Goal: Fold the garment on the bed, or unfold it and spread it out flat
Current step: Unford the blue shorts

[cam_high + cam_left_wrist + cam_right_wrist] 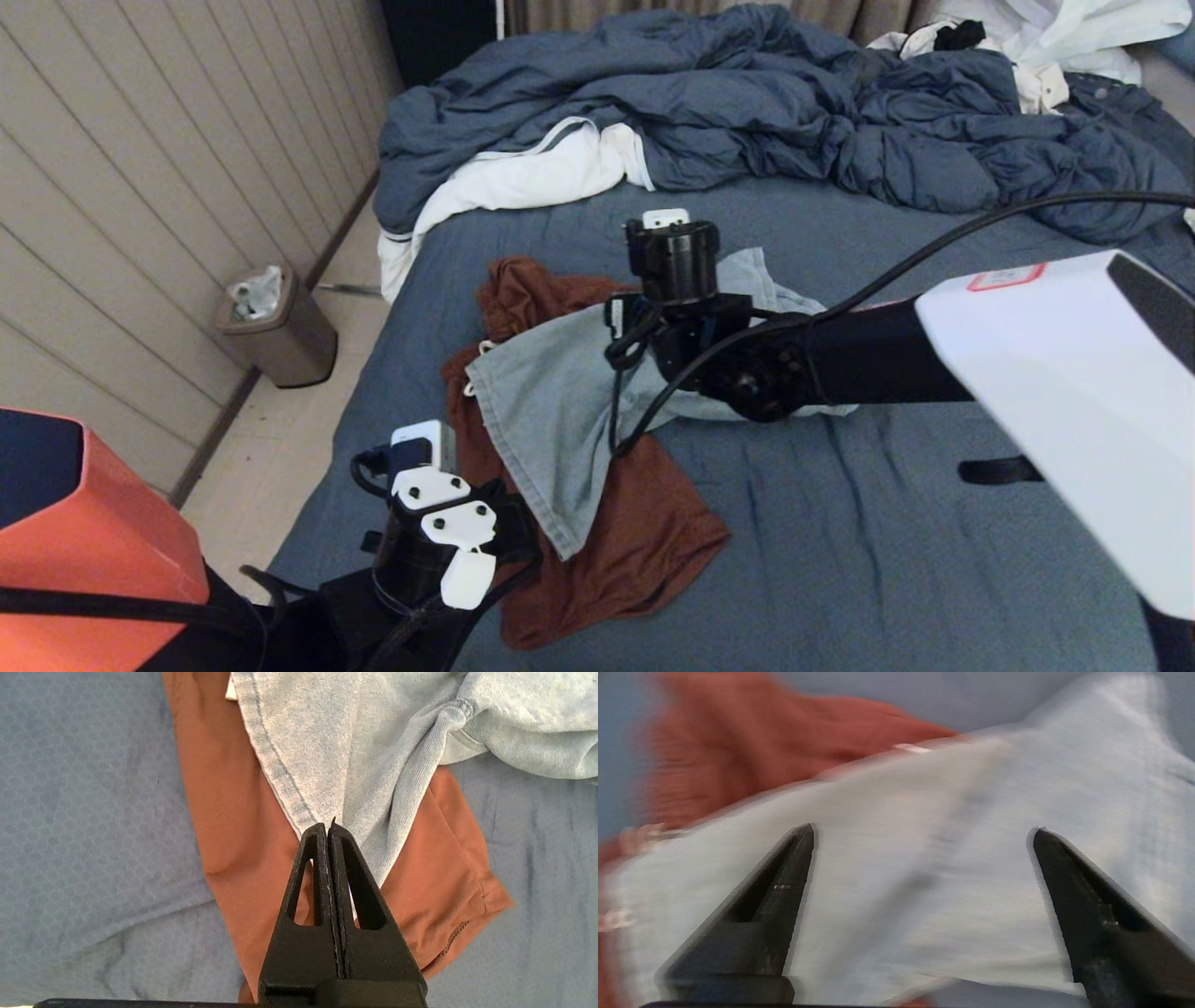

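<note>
On the bed, the left pincer pinches shut on the pale blue garment's corner while the right pincer moves quickly, still wide open but closing, to grab another part of it.

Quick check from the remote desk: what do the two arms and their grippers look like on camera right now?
Left gripper: black, with hollow triangular fingers; its wrist carries white bolted plates. Right gripper: matching black pointed fingers. The right arm is black with a white shell bearing a red-outlined label, and a black cable runs along it.
</note>
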